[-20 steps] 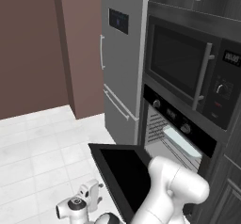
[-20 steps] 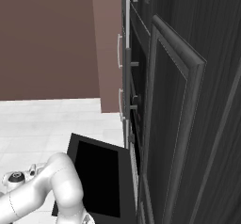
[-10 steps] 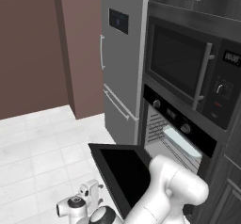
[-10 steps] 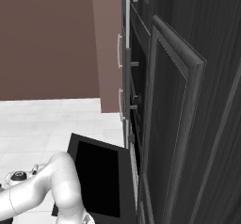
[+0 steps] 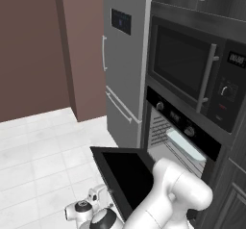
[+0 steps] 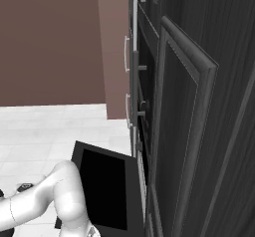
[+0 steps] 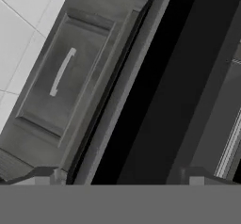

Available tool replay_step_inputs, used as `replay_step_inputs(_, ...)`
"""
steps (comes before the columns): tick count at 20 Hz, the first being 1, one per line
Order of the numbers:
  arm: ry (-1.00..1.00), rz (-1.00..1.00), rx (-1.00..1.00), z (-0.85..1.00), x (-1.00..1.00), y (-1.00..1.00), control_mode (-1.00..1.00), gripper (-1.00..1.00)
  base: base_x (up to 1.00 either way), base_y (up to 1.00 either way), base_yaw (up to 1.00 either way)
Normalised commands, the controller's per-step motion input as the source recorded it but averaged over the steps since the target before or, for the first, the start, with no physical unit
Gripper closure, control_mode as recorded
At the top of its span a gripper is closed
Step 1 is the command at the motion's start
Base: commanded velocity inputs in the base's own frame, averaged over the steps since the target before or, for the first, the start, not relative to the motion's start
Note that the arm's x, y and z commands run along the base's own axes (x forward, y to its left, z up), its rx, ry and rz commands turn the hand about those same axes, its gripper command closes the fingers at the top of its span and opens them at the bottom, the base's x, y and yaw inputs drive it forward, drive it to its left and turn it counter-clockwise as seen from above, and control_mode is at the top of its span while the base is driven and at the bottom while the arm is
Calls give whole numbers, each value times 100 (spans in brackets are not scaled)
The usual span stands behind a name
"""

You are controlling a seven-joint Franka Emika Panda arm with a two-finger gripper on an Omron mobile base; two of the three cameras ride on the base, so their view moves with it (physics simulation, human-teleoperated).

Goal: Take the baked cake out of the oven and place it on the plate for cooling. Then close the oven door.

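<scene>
The oven (image 5: 178,137) stands with its cavity exposed and a wire rack inside. The oven door (image 5: 126,174) is folded down flat, its black glass facing up, also seen from the side (image 6: 102,187). My gripper (image 7: 121,176) is open with nothing between its fingertips (image 7: 44,174). It hangs low and looks along the door's black panel (image 7: 176,91) and the grey strip at its edge. The white arm (image 5: 180,199) bends down in front of the door. The cake and the plate are out of view.
A black microwave (image 5: 190,64) with a vertical handle sits above the oven. A grey fridge (image 5: 126,55) stands to its left. A grey drawer front (image 7: 63,77) with a bar handle lies under the door. White floor tiles (image 5: 38,151) spread out to the left.
The arm's lower links have shifted very slightly. The oven door stays down and the gripper stays open.
</scene>
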Motion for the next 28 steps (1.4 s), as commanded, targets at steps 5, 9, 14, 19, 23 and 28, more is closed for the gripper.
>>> replay_step_inputs(5, -9, -25, -34, -63, 34, 19, -100, -100, 0, 0, 0)
replay_step_inputs(9, -10, -26, -35, -59, 35, 19, -100, -100, 0, 0, 0)
replay_step_inputs(14, -12, -26, -35, -55, 36, 19, -100, -100, 0, 0, 0)
replay_step_inputs(19, -25, -28, -40, -30, 33, 11, -100, -100, 0, 0, 0)
replay_step_inputs(23, -44, -34, -50, 0, 24, 1, -100, -100, 0, 0, 0)
replay_step_inputs(28, -40, -35, -54, 0, 35, 0, -100, -100, 0, 0, 0)
